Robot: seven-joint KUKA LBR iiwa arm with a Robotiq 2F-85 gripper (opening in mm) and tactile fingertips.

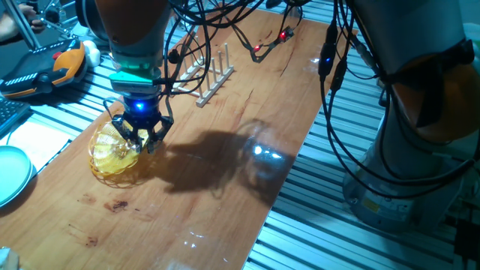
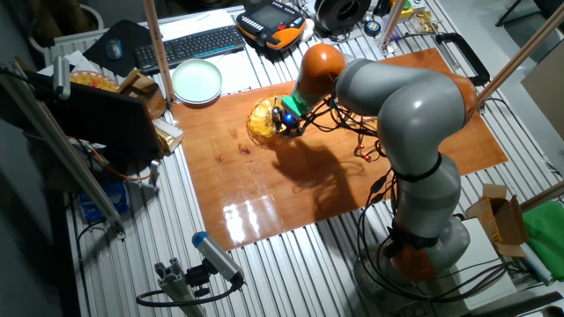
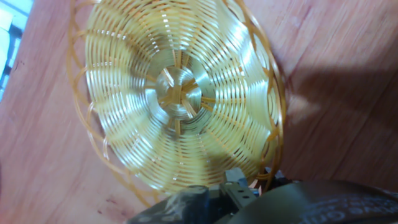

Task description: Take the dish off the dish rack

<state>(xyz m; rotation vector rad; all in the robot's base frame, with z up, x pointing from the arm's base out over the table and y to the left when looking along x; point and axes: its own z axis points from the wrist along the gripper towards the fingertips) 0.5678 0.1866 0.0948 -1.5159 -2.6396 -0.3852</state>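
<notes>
The yellow woven wicker dish (image 1: 111,154) stands tilted on its edge over the left part of the wooden table, well away from the dish rack (image 1: 210,73), which stands bare at the back. My gripper (image 1: 140,137) points down at the dish's right rim and is still part open around it. In the hand view the dish (image 3: 177,93) fills the frame, and its rim runs between the fingertips (image 3: 186,200) at the bottom edge, where my gripper (image 3: 214,190) sits. In the other fixed view the dish (image 2: 262,119) sits beside the gripper (image 2: 284,123); the rack is hidden by the arm.
A smooth teal plate (image 1: 11,172) lies off the table's left edge and also shows in the other fixed view (image 2: 196,82). A keyboard (image 2: 189,44) and an orange-black pendant (image 1: 45,71) lie behind. Cables (image 1: 262,41) hang over the table's back.
</notes>
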